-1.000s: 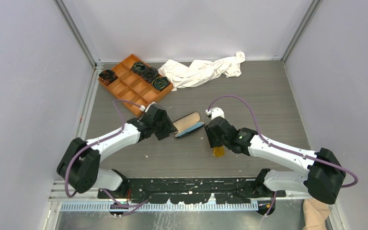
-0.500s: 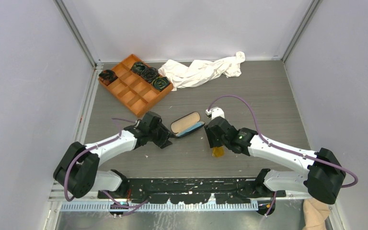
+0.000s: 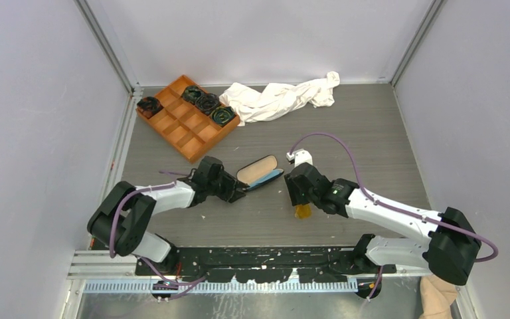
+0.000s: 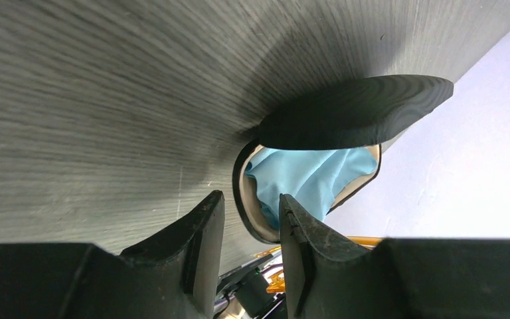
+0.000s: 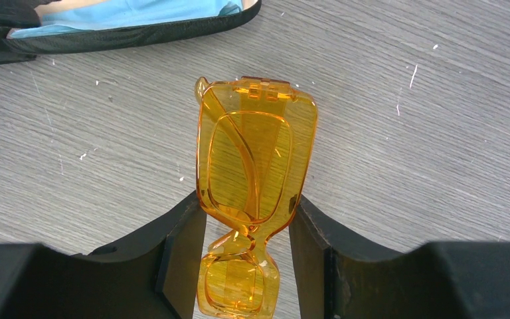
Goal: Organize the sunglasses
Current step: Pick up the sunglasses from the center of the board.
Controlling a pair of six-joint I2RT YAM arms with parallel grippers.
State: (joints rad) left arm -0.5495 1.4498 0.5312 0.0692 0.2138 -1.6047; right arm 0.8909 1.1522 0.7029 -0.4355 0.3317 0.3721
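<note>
A: Where are the sunglasses (image 5: pixel 255 159)?
B: Folded, clamped by the frame in your right hand (image 5: pixel 247 219); the case (image 4: pixel 352 113) lies just ahead of it. Your left hand (image 4: pixel 251 212) is partly open at the case's rim, gripping nothing.
A: How will they handle?
B: Probably light, slick, brittle plastic. Hold the frame edges, not the arms.

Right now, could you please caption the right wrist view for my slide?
Right gripper grips the folded orange sunglasses over the gray table, the open black case just beyond.
</note>
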